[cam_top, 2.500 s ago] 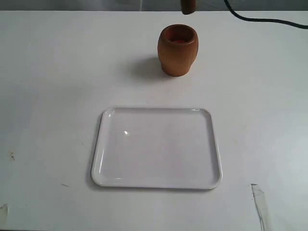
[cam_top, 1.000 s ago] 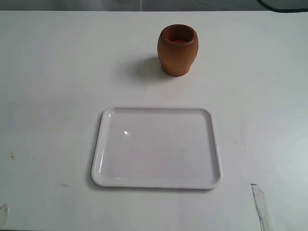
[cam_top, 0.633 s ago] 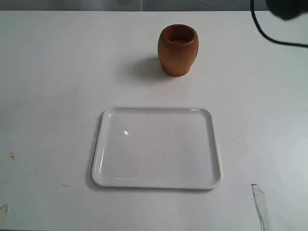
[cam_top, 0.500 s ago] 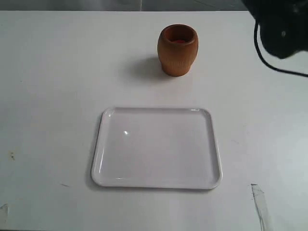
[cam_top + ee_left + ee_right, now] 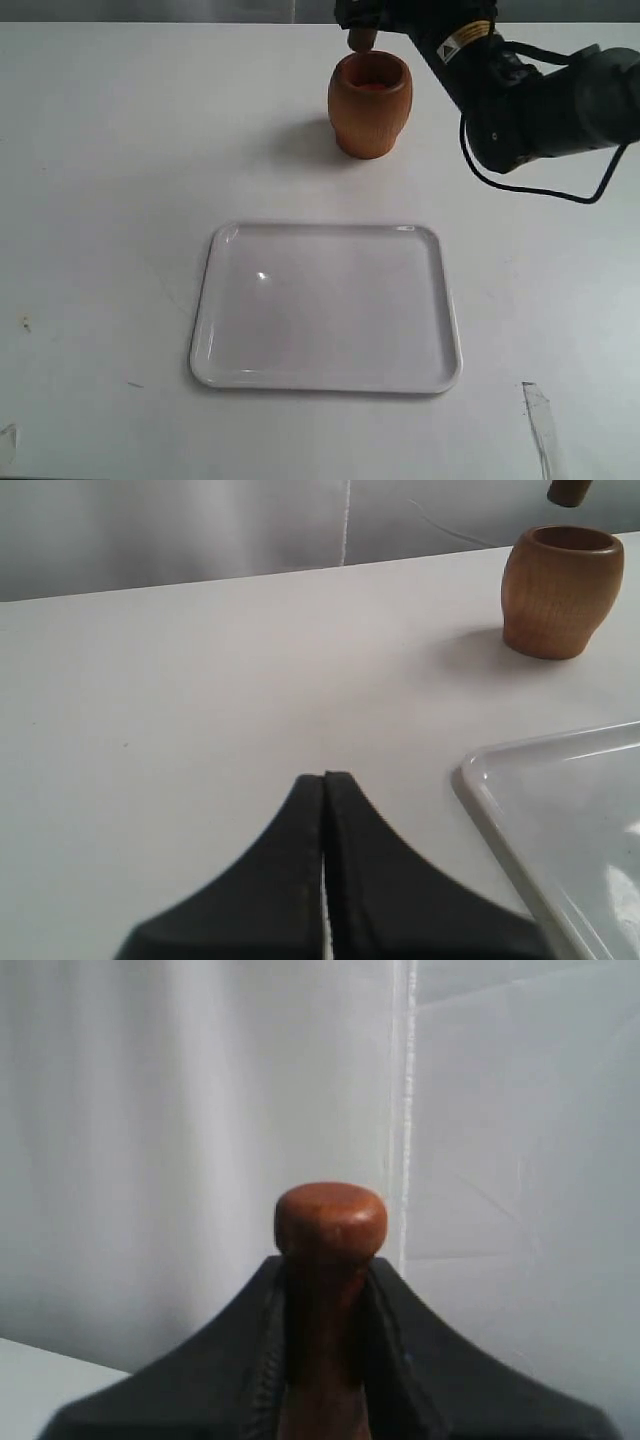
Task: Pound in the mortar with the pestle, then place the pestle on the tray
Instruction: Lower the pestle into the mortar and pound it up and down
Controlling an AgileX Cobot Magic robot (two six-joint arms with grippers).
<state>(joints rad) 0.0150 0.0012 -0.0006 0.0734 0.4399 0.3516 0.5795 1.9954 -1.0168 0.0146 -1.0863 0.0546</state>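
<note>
The light-brown wooden mortar (image 5: pixel 369 104) stands upright at the back of the table, its reddish inside showing; it also appears in the left wrist view (image 5: pixel 561 592). The dark reddish-brown pestle (image 5: pixel 361 38) hangs just above the mortar's rim, its tip also in the left wrist view (image 5: pixel 570 491). My right gripper (image 5: pixel 329 1270) is shut on the pestle (image 5: pixel 330 1222), whose rounded end sticks out past the fingers; the same gripper (image 5: pixel 372 16) reaches in from the back right. The white tray (image 5: pixel 327 306) lies nearer the front, nothing on it. My left gripper (image 5: pixel 325 778) is shut and holds nothing, left of the tray's corner (image 5: pixel 480 770).
The right arm (image 5: pixel 530 95) with a black cable stretches over the table's back right. A strip of tape (image 5: pixel 538 420) lies at the front right. White curtain or wall stands behind the table.
The right arm, only partly in view a second ago, has swung in from the back right and now holds the pestle just above the mortar. Mortar and tray have not moved.
</note>
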